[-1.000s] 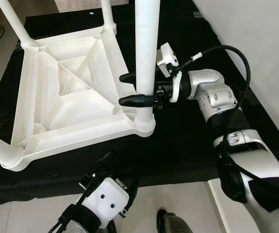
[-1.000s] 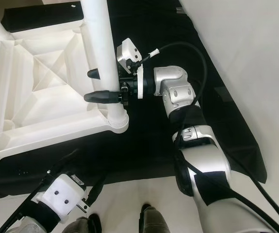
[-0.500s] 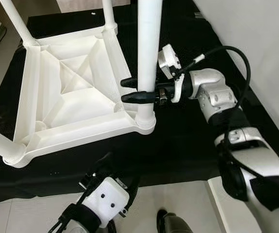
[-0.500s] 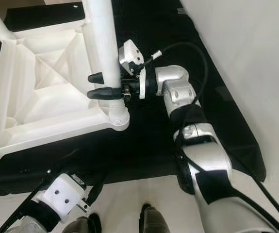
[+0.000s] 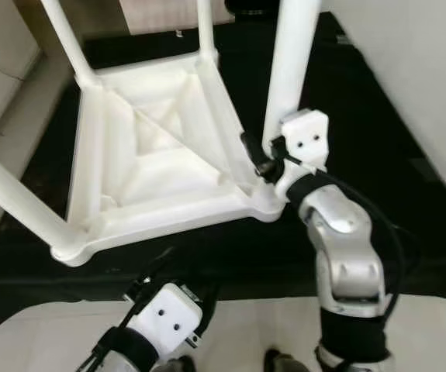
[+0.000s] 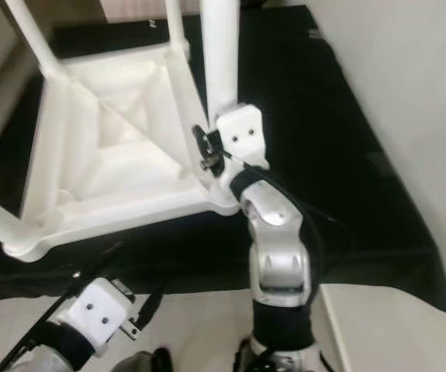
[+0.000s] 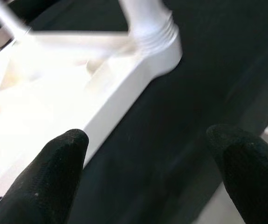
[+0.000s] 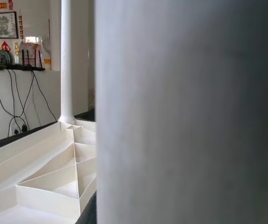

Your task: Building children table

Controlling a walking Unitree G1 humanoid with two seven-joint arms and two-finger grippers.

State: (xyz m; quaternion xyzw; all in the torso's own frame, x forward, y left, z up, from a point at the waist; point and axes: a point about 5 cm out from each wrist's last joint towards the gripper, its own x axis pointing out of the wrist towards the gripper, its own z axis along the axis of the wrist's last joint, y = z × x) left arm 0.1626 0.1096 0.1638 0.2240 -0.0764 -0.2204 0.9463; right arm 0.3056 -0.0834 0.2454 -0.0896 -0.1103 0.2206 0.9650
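Observation:
The white children's table point(image 5: 160, 167) lies upside down on a black mat, its legs pointing up. My right gripper point(image 5: 260, 159) sits low on the near right leg point(image 5: 291, 70), just above the corner socket, shut on that leg. In the right wrist view the leg point(image 8: 185, 112) is pressed close to the camera. My left gripper point(image 7: 152, 177) hangs open near the mat's front edge, empty, facing the table's near corner point(image 7: 157, 42). It also appears low in the head view, the left gripper point(image 5: 178, 283).
Three other legs point(image 5: 63, 35) point(image 5: 205, 27) point(image 5: 9, 194) rise from the remaining corners. The black mat point(image 5: 409, 225) reaches a white wall point(image 5: 432, 85) on the right. Pale floor point(image 5: 44, 341) lies in front of the mat.
The camera has shifted, so the table sits further right. My right arm has swung round: the forearm now comes from the near side, not from the right. The gripper stays on the leg.

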